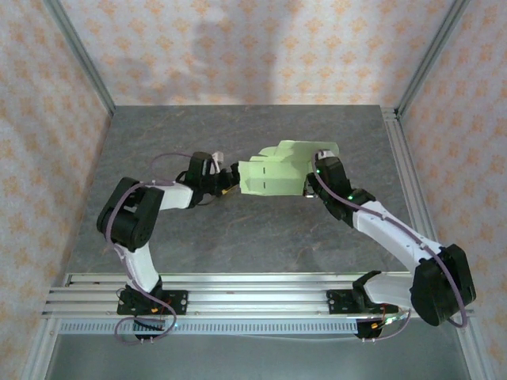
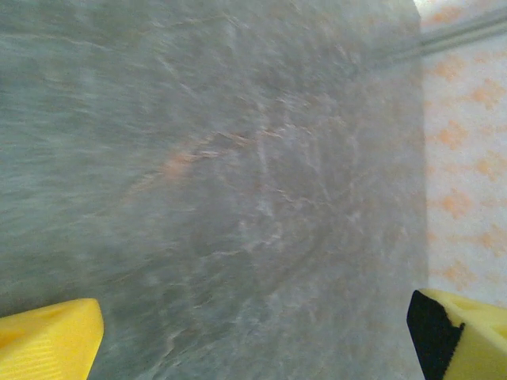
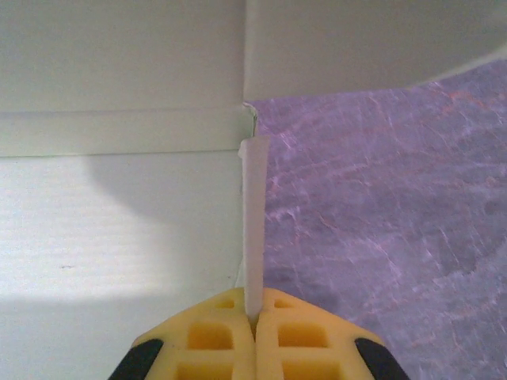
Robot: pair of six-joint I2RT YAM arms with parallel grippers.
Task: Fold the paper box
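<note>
Right jaws tight on paper box (image 1: 271,177), left jaws wide; grey table (image 1: 238,233), floral walls (image 1: 238,47).

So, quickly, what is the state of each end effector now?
Left end effector: open, holding nothing.
Right end effector: closed on the pale yellow-green thin card paper box.

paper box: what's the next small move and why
Probably lower the paper box to the table with the right gripper and let go, keeping clear of it with the left gripper. That gripper is open beside the box, over bare table, while the right gripper is shut on the opposite side.
</note>
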